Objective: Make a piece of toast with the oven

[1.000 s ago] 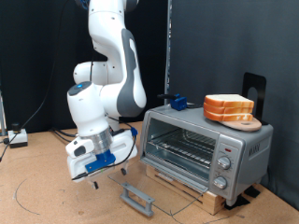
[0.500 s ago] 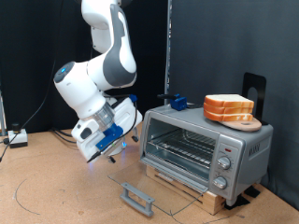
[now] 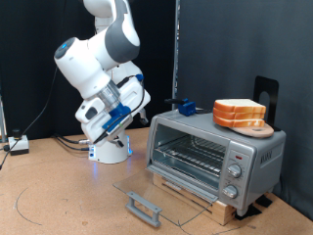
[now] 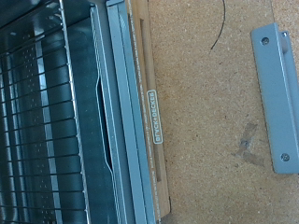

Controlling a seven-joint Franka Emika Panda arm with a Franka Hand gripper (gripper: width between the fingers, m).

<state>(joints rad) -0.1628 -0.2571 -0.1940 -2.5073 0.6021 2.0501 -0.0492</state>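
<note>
The silver oven [image 3: 217, 157] stands on a wooden base at the exterior view's right. Its glass door lies open and flat, with the grey bar handle [image 3: 145, 208] at the front. The wire rack [image 3: 191, 155] inside is bare. A stack of bread slices [image 3: 240, 113] sits on a round wooden board on top of the oven; no single slice lies apart from it. My gripper [image 3: 135, 93] hangs in the air left of the oven and above the open door, with nothing seen in it. The wrist view shows the rack [image 4: 42, 112], the door handle [image 4: 280, 93] and no fingers.
A small blue object [image 3: 182, 106] sits on the oven's back corner. A black stand [image 3: 266, 93] rises behind the bread. A thin cable [image 3: 24, 201] curls on the cork tabletop [image 3: 59, 211] at the exterior view's left. The robot's base [image 3: 108, 152] stands beside the oven.
The arm has risen from low over the door handle and swung up and back. The hand now sits higher, tilted towards the oven. The door stays open.
</note>
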